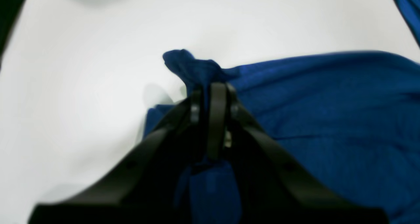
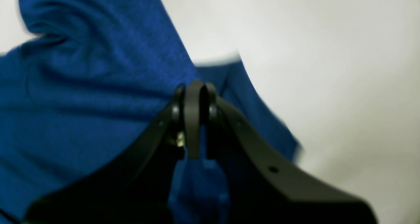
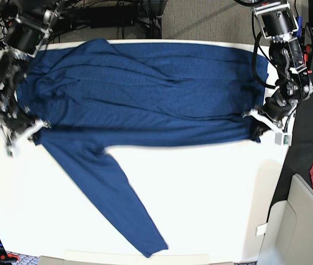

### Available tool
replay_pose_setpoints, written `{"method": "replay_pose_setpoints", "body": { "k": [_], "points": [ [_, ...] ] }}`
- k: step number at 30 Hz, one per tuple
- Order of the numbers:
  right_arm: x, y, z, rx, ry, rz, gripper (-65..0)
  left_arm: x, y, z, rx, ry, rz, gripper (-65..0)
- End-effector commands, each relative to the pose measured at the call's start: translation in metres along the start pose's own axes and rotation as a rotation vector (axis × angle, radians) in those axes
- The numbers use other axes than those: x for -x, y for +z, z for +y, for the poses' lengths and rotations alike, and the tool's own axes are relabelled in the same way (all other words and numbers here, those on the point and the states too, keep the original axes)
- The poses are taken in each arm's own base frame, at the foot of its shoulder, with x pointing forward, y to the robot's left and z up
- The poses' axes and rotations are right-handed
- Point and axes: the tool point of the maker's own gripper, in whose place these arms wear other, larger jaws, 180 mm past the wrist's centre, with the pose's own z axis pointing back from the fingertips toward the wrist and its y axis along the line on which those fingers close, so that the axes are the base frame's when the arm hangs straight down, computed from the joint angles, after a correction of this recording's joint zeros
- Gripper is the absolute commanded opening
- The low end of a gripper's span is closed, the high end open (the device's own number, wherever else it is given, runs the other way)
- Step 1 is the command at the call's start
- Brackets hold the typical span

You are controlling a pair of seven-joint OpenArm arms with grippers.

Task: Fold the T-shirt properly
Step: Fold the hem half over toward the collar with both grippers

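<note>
A white tabletop point(image 3: 200, 204) fills the base view, the large dark blue knit T-shirt point(image 3: 145, 94) spread across its upper half, one sleeve trailing toward bottom centre. In the left wrist view, the left gripper point(image 1: 213, 89) is clamped on bunched fabric. In the right wrist view, the right gripper point(image 2: 195, 87) pinches an edge, likely to carry a fold.
</note>
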Motion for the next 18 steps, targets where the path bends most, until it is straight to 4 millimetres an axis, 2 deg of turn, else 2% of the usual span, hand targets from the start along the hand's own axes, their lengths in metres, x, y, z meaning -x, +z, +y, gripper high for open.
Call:
{"method": "replay_pose_setpoints", "body": {
  "k": [1, 4, 11, 18],
  "points": [
    [-0.022, 0.011, 0.000, -0.019, 0.010, -0.085, -64.3, -0.019, 0.008, -0.001, 0.001, -0.030, -0.062, -63.2],
    [-0.009, 0.029, -0.014, -0.011, -0.016, -0.096, -64.3, -0.013, 0.019, -0.005, 0.001, -0.055, -0.059, -63.2],
    [0.010, 0.063, -0.022, -0.004, -0.004, -0.102, -64.3, -0.005, 0.045, -0.020, 0.006, -0.125, -0.063, -63.2],
    [0.022, 0.097, -0.032, 0.034, -0.008, -0.127, -64.3, 0.011, 0.054, -0.022, 0.005, -0.136, -0.032, -63.2]
  ]
}}
